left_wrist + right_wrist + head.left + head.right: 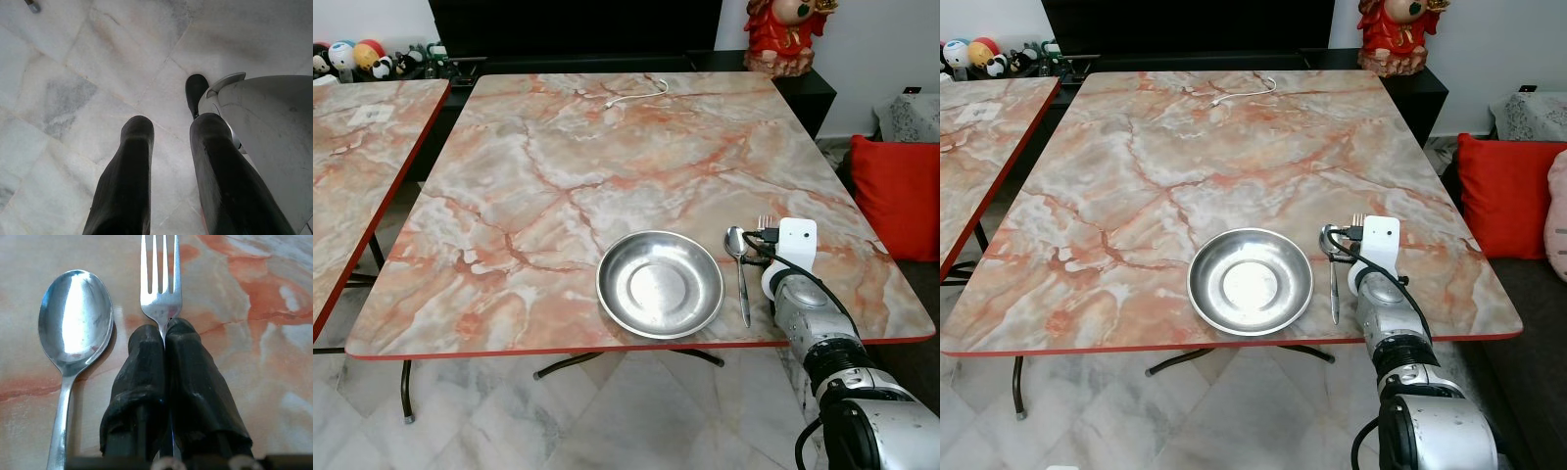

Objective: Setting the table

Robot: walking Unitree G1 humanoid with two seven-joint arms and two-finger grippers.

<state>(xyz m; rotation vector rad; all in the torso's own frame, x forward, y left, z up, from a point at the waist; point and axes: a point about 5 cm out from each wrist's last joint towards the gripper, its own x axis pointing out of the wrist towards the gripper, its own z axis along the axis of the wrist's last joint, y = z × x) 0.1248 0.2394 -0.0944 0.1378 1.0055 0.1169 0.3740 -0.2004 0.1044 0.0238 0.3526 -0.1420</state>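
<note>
A round steel plate (659, 283) lies near the front edge of the marble table (558, 166). Just right of it a spoon (738, 266) lies with its bowl pointing away from me. My right gripper (164, 340) is shut on a fork (159, 279), low over the table right beside the spoon (73, 328); the fork tines (765, 221) peek out past the white wrist housing (795, 245). My left gripper (171, 147) hangs open over the floor, with nothing between its fingers.
A white cable (631, 94) lies at the table's far side. A second marble table (352, 157) stands at the left. A red cushion (896, 191) sits on the right, and a red figurine (788, 34) on the dark cabinet behind.
</note>
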